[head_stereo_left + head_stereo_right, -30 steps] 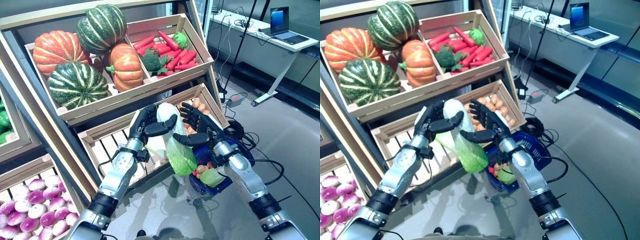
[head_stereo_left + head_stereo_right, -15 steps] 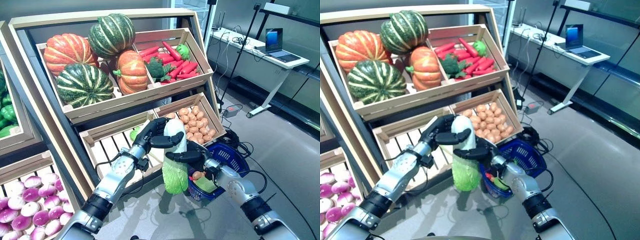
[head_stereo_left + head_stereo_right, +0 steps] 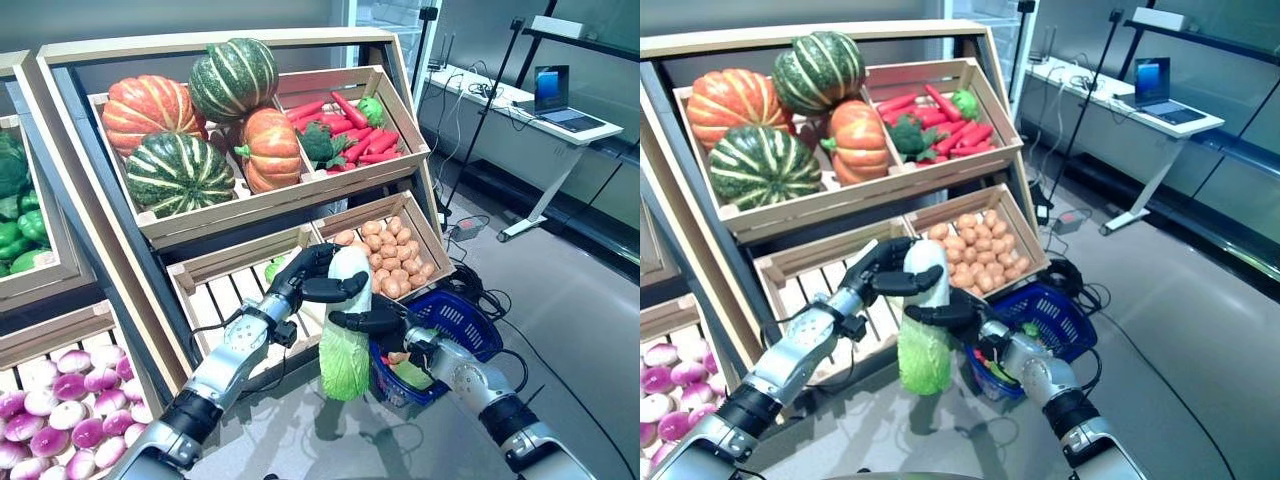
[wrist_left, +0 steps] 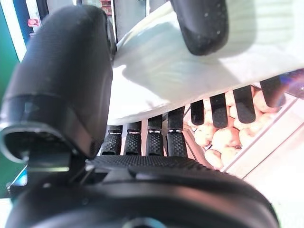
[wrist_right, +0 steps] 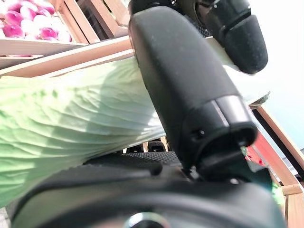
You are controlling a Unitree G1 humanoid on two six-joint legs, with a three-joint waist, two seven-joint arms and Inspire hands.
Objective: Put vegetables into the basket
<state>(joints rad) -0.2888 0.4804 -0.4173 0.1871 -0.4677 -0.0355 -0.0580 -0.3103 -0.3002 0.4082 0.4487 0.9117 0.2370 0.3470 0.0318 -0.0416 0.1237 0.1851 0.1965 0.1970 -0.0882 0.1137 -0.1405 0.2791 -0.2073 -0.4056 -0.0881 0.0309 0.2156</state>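
A long cabbage (image 3: 346, 335), white at the stalk end and green at the leafy end, hangs upright in front of the stand's lower crates. My left hand (image 3: 305, 282) is curled round its white upper end, as the left wrist view shows on the cabbage (image 4: 190, 71). My right hand (image 3: 378, 322) is still spread round its middle just below; the right wrist view shows its green leaves (image 5: 71, 128). The blue basket (image 3: 460, 325) stands on the floor to the right of the cabbage, with a green leafy vegetable (image 3: 408, 373) and small red and orange ones in it.
The wooden stand (image 3: 290, 200) with slanted crates rises close behind both hands. A crate of small orange vegetables (image 3: 390, 255) is right behind the basket. A desk (image 3: 530, 120) with a laptop stands at the far right. Grey floor lies in front.
The camera has moved, so more of the stand shows. The cabbage has turned from slanting to upright and hangs lower, and my right hand has dropped below my left on it.
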